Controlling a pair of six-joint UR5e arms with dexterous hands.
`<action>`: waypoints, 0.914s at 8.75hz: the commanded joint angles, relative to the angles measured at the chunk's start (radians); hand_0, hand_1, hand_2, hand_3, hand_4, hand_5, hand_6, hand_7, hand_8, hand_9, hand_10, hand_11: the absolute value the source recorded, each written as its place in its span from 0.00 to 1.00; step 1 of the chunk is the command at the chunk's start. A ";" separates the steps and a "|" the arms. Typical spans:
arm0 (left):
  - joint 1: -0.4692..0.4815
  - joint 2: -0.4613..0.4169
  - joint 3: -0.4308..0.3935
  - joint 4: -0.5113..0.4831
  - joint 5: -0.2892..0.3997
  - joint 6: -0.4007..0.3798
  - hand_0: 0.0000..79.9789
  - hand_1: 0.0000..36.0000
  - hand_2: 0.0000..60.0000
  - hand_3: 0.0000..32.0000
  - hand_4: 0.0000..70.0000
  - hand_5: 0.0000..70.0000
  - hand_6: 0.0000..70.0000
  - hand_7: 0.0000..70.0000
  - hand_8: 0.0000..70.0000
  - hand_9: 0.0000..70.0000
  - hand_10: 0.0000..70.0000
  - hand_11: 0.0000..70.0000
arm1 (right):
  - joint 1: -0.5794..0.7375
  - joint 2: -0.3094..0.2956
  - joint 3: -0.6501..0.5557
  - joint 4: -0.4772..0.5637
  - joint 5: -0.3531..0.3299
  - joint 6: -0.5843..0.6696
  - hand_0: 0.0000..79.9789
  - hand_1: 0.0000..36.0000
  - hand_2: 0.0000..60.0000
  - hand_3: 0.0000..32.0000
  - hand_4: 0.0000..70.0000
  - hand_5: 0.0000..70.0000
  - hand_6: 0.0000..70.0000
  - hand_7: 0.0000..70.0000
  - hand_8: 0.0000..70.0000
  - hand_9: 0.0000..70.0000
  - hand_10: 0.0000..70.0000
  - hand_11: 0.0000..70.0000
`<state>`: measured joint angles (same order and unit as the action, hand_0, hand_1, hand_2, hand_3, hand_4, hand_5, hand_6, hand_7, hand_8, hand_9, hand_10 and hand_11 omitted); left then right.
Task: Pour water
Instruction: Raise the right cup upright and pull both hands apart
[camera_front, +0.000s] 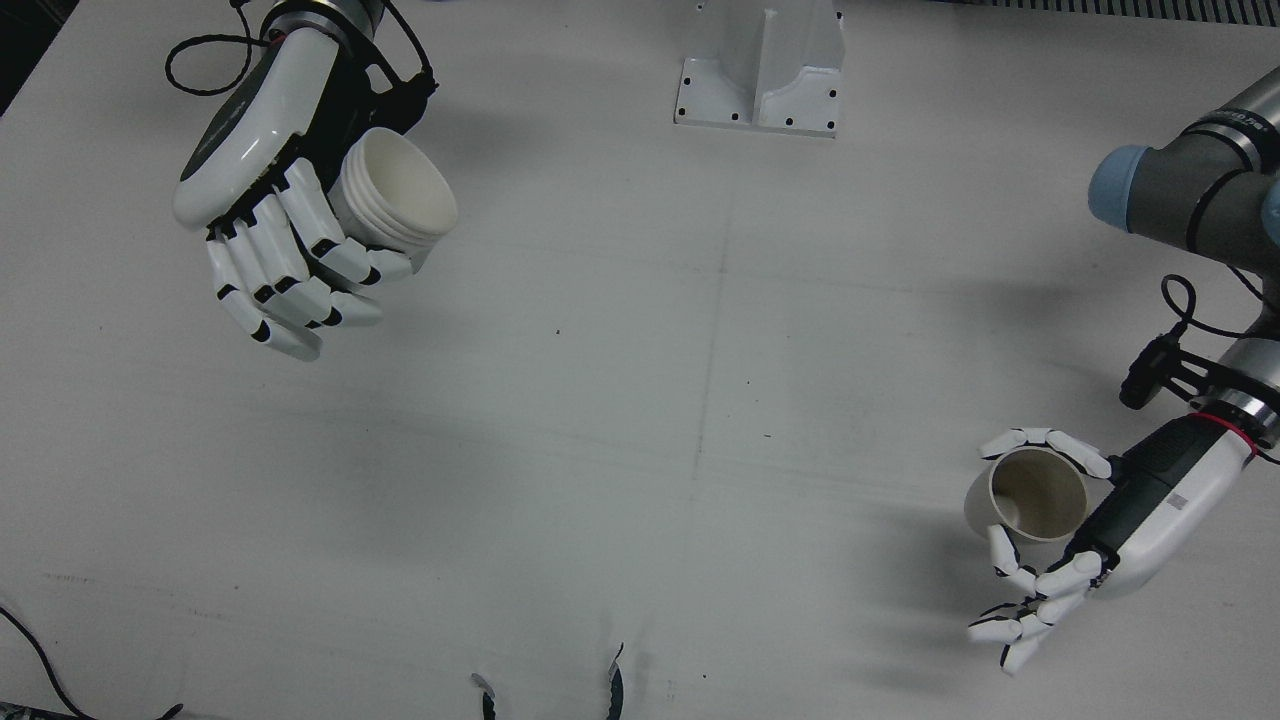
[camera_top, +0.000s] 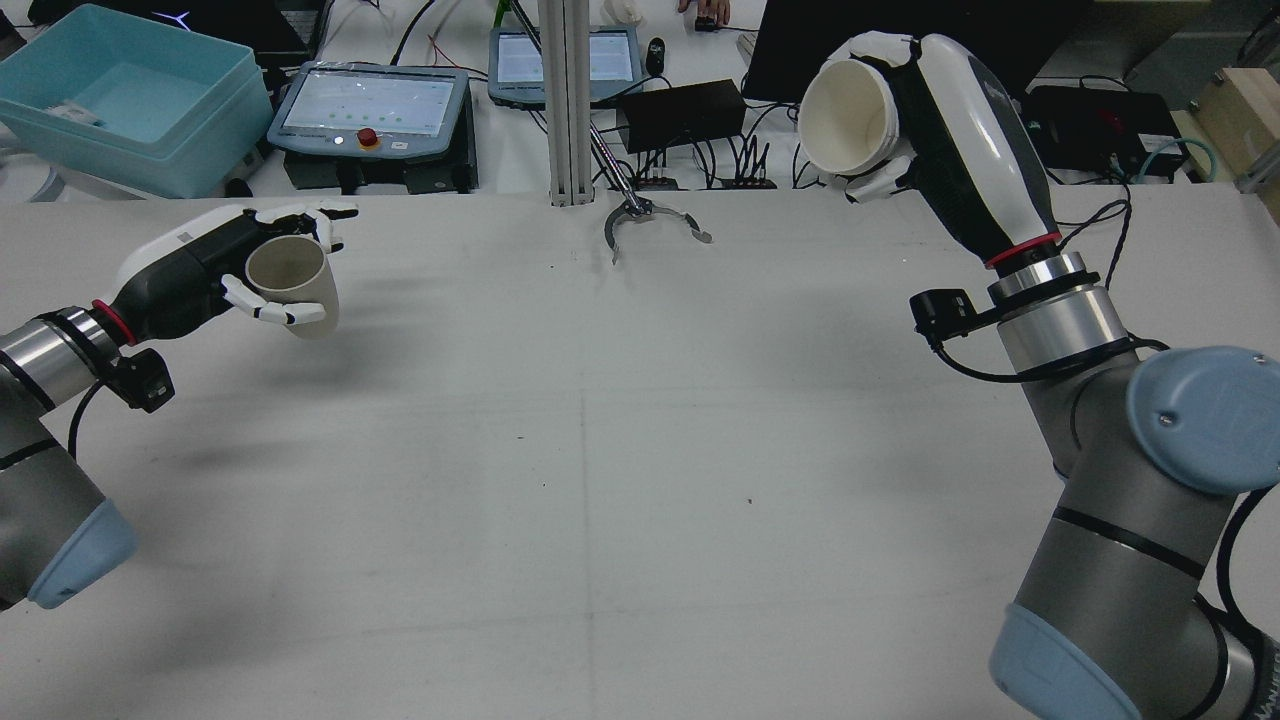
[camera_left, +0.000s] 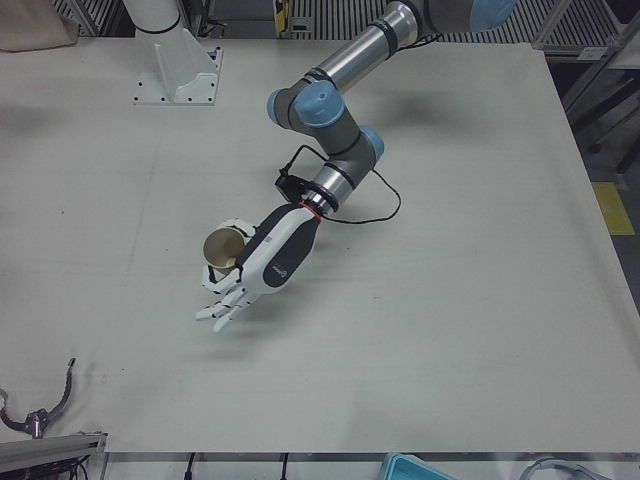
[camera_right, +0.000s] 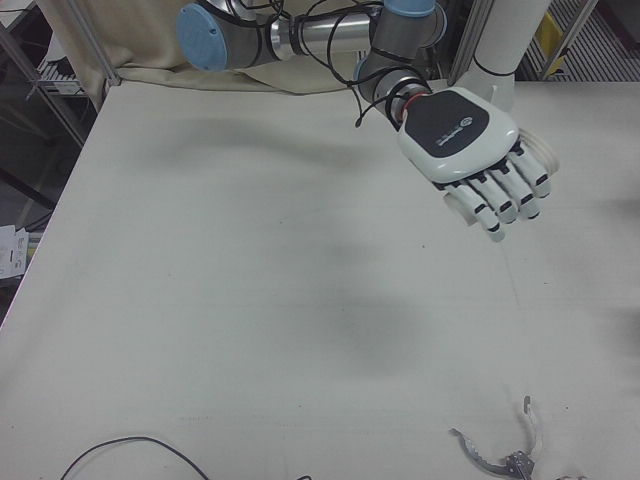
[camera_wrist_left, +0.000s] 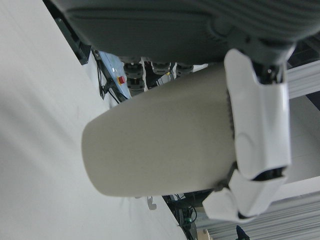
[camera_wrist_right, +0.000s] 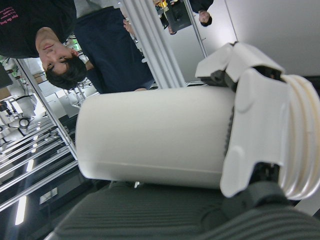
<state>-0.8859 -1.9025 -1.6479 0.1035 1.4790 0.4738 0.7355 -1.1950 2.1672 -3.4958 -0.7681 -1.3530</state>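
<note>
A white ribbed cup (camera_front: 395, 195) was gripped by the right hand (camera_front: 275, 220) at upper left, well above the counter (camera_front: 620, 400); a beige cup (camera_front: 1030, 495) was clutched by the left hand (camera_front: 1100, 540) at lower right.

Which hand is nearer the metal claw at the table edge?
Left, narrowly. The metal claw lies between them; left hand low over the table, right hand raised higher.

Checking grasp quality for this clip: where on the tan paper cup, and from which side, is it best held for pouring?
Best around the mid side wall, from the side, as the left hand holds the tan paper cup now. Its body is a smooth taper, so fingers wrap it while the open mouth stays clear. The right hand holds the white ribbed-rim cup likewise.
</note>
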 joint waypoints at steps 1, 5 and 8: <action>-0.148 0.199 0.008 -0.099 0.006 -0.047 0.71 1.00 1.00 0.00 0.34 1.00 0.04 0.31 0.02 0.06 0.13 0.24 | 0.022 -0.046 -0.237 0.043 0.087 0.532 0.80 1.00 1.00 0.00 0.37 1.00 0.64 0.61 0.60 0.77 0.35 0.55; -0.286 0.461 0.158 -0.356 -0.003 -0.118 0.70 1.00 1.00 0.00 0.34 1.00 0.04 0.32 0.02 0.07 0.13 0.24 | 0.021 -0.044 -0.496 0.199 0.128 0.791 0.79 0.96 1.00 0.00 0.40 1.00 0.67 0.63 0.64 0.82 0.38 0.59; -0.323 0.563 0.224 -0.491 -0.005 -0.115 0.70 1.00 1.00 0.00 0.33 1.00 0.04 0.32 0.02 0.06 0.13 0.23 | 0.015 -0.044 -0.685 0.367 0.130 0.963 0.72 0.73 0.97 0.00 0.43 1.00 0.73 0.66 0.71 0.92 0.48 0.71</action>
<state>-1.1917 -1.4055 -1.4717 -0.3020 1.4762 0.3601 0.7557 -1.2390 1.6010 -3.2547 -0.6392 -0.4901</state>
